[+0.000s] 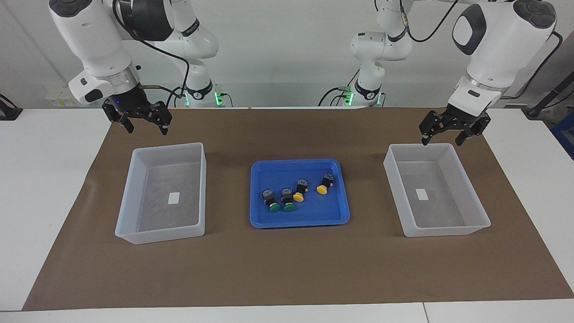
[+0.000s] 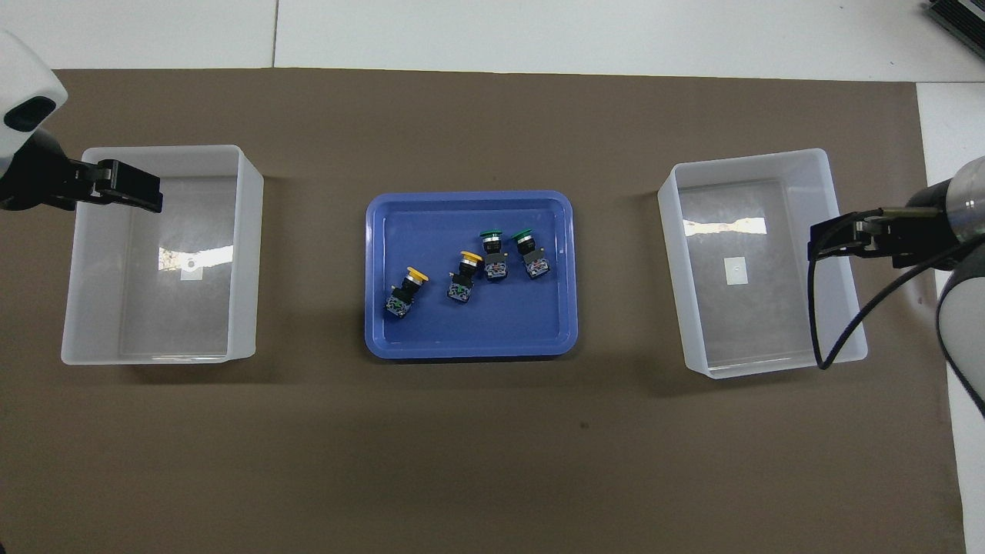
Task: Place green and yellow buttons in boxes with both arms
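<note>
- Blue tray (image 1: 299, 220) mid-mat holds all four buttons: two green (image 1: 281, 200), two yellow (image 1: 312, 186), lying on their sides. Both boxes are empty.
- Left gripper (image 1: 441, 135) hangs over the rim of the box at its end (image 1: 475, 224), fingers apart, holding nothing.
- Right gripper (image 1: 142, 121) hangs over the other box (image 1: 130, 231), likewise spread and empty.
- You likely start with the outermost buttons: the lone yellow for the left arm, the outer green for the right.
- Middle pair lies close together; grip across the body, not the cap.
</note>
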Available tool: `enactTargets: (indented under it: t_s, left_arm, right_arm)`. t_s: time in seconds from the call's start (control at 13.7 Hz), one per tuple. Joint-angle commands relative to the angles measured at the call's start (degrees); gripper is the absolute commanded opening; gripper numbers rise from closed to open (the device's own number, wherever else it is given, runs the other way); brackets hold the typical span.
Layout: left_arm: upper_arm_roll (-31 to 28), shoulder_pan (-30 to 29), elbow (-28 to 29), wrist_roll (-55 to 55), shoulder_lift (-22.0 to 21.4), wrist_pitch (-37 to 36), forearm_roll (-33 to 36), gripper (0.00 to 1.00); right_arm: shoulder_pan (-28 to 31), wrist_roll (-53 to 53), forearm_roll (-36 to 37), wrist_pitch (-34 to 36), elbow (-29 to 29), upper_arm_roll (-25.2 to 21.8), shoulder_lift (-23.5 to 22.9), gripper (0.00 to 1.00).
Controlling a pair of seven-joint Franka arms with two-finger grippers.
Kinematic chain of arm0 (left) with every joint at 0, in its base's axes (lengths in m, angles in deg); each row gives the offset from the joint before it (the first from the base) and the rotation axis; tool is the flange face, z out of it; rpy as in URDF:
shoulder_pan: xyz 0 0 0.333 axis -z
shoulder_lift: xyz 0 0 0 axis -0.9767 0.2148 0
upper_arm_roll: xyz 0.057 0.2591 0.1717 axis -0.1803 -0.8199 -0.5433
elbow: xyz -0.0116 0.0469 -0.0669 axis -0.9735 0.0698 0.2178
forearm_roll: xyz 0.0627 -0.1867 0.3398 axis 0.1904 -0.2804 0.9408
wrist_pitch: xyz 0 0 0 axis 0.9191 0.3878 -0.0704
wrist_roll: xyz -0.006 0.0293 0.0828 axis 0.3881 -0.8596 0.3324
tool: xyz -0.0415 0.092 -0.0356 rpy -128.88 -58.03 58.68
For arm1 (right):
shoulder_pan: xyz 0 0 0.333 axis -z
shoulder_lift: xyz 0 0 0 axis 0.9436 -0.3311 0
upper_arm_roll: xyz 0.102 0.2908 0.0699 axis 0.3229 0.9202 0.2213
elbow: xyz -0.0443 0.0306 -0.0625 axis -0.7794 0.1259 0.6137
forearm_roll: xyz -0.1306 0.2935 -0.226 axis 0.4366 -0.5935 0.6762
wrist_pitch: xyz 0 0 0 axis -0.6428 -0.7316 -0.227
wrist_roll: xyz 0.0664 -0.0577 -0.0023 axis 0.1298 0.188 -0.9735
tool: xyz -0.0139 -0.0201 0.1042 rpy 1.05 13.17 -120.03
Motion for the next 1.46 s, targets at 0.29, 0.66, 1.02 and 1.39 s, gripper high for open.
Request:
enactTargets:
  t_s: [0.29, 0.66, 1.02, 1.39]
  left_arm:
    - [-0.26, 0.67, 1.44, 0.22, -1.22, -0.03, 0.46, 1.00]
    - [-0.35, 6.90, 1.97, 4.59, 0.71, 0.14, 0.72, 1.00]
    - [-0.17, 13.15, 7.57, 11.73, 3.35, 9.96, 0.63, 1.00]
    - [-0.09, 16.22, 16.90, 12.08, 4.05, 22.90, 0.54, 1.00]
  right_arm:
    - [0.35, 0.71, -0.18, -0.31, 0.92, 0.32, 0.94, 1.00]
    - [1.05, 0.62, -0.18, -0.31, 0.92, 0.23, 0.94, 1.00]
    - [0.61, 0.71, -0.18, -0.05, 0.92, 0.32, 0.94, 1.00]
    - [-2.81, -3.14, 0.43, 0.47, 0.57, 0.49, 1.12, 1.00]
